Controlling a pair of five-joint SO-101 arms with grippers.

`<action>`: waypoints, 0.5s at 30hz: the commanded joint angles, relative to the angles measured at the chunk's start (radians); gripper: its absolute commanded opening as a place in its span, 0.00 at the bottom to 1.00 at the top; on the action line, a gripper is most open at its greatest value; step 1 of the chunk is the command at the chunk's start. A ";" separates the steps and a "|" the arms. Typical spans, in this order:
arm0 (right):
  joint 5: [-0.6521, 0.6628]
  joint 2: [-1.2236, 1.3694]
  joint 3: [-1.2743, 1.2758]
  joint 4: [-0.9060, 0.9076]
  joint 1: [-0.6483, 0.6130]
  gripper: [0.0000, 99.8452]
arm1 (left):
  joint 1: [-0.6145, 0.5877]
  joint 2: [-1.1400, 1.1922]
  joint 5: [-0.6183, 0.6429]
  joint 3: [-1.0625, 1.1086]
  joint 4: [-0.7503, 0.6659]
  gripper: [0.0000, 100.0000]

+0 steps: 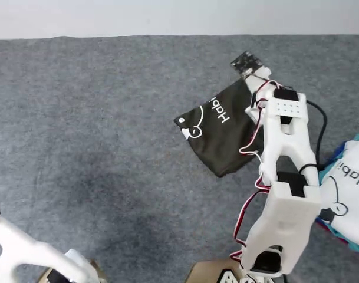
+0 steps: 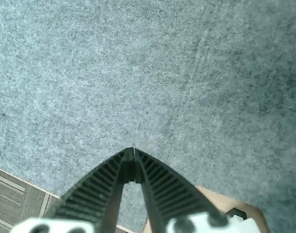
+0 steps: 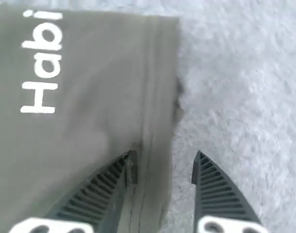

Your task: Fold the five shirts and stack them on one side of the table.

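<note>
The folded black shirt (image 1: pixel 217 132) lies on the grey table (image 1: pixel 96 118) at approx. 1 o'clock from the centre in the high view, and the right arm (image 1: pixel 285 171) stretches over its 3 o'clock side. The right claw (image 3: pixel 165 160) is apart, w/ one finger (image 3: pixel 106 180) above the shirt's hem and the other above bare table, holding nothing. At the 4 o'clock edge sits a stack of shirts (image 1: pixel 350 194), white one on top and teal beneath, while the left claw (image 2: pixel 134 154) is together, tips meeting w/ nothing between them, over bare table out of the high view, past its left edge.
</note>
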 commanded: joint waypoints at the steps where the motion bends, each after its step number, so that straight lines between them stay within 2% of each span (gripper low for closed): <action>1: -0.150 -0.038 -0.107 -0.008 0.015 0.19 | 0.005 -0.021 -0.005 -0.002 0.017 0.00; 8: -0.528 -0.177 -0.121 0.051 0.007 0.19 | 0.006 -0.018 -0.005 -0.002 0.017 0.00; 15: -0.970 -0.300 -0.121 0.194 -0.021 0.19 | 0.006 -0.017 -0.005 -0.002 0.002 0.00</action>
